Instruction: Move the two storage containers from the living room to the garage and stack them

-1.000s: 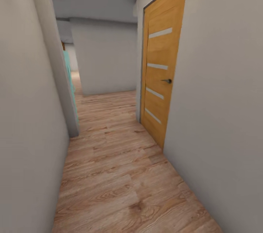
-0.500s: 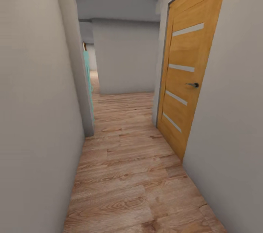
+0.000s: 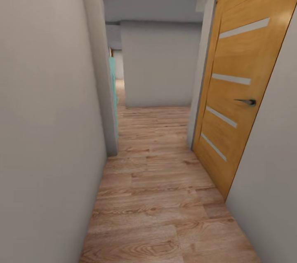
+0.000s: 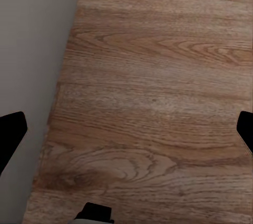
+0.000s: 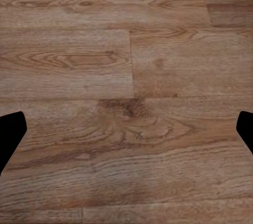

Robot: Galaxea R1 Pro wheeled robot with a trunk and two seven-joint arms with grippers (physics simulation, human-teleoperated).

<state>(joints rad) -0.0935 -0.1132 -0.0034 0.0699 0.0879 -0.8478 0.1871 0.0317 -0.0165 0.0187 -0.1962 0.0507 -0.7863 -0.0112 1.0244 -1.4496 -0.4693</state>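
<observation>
Narrow corridor: grained light wood-plank flooring (image 3: 161,197), smooth grey walls (image 3: 45,123), orange slatted wooden door (image 3: 237,90). Left gripper (image 4: 126,129) and right gripper (image 5: 126,129) spread wide, empty.

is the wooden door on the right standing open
No, the wooden door sits shut in its frame, handle facing the hallway.
</observation>
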